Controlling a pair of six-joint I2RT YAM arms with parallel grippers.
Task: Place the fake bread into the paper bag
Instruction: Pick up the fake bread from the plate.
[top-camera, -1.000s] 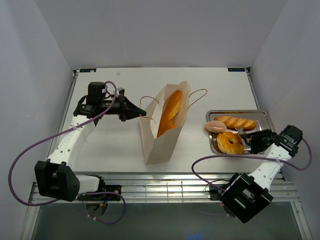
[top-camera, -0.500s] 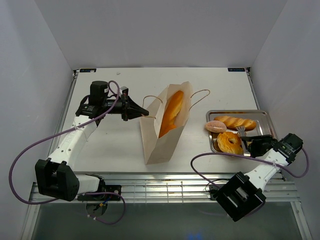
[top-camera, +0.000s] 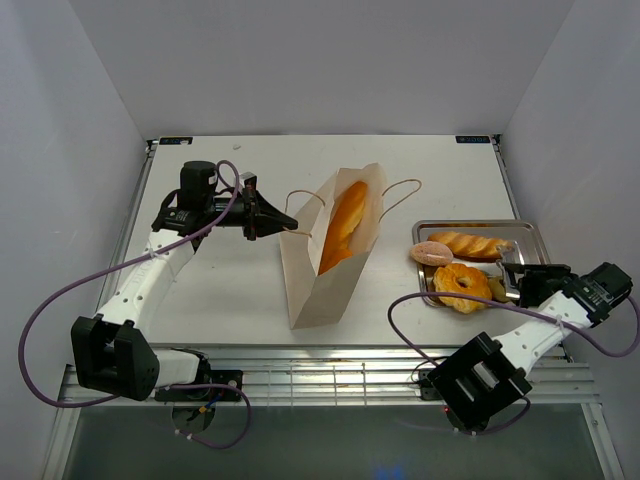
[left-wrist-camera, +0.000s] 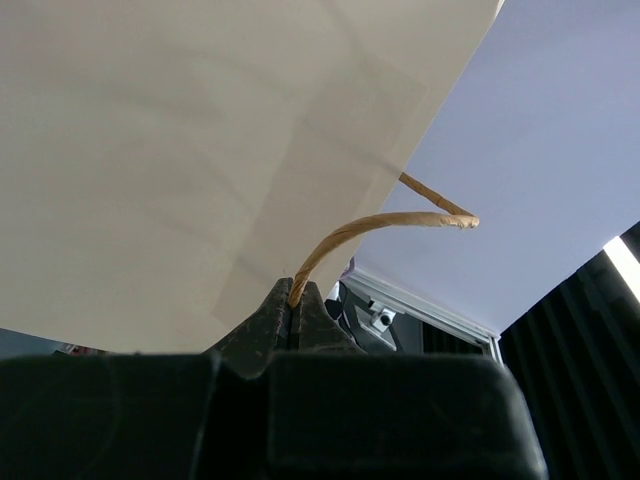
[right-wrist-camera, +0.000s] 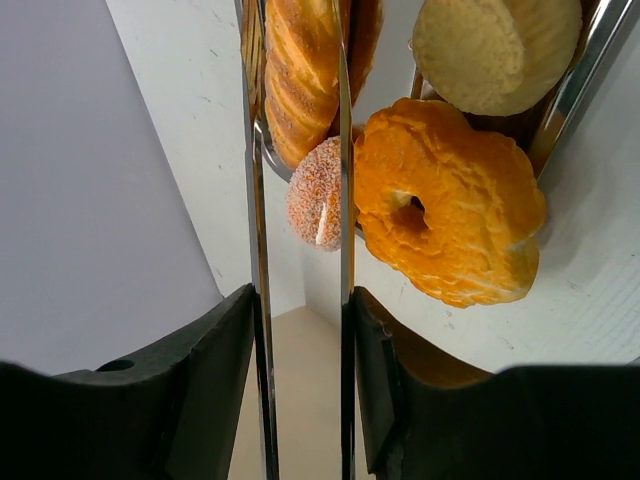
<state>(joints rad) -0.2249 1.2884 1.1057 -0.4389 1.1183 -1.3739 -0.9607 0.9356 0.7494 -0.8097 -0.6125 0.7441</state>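
No brand or legible writing on any item. Two small stickers (top-camera: 175, 140) at the far corners of the counter (top-camera: 240, 290) carry print too small to read. The paper bag (top-camera: 318, 285) stands at mid-counter, plain tan, mouth open upward, its top leaning toward the far right. The baguette (top-camera: 342, 225) is inside the bag. Its long axis follows the bag's height, running near-left to far-right in the top view, and its upper end shows at the mouth. The left end effector (top-camera: 288, 226) is clenched on the bag's left cord handle (left-wrist-camera: 370, 225); the left wrist view shows the cord pinched between fully closed fingers. The other pastries sit on the tray (top-camera: 480, 223) at the right. The ridged loaf (top-camera: 472, 243) lies with its long axis left-right across the far part. The pinkish sugared bun (top-camera: 432, 252) is at the left edge. The ring-shaped bun (top-camera: 462, 287) lies flat, hole up, at the near left, and a pale round bun (right-wrist-camera: 495, 50) sits just beside it. The right end effector (right-wrist-camera: 300, 310) grasps the metal tongs (right-wrist-camera: 346, 250). The two blades run out between its fingers and point at the pinkish bun and the loaf. Whether the tips touch either cannot be told.
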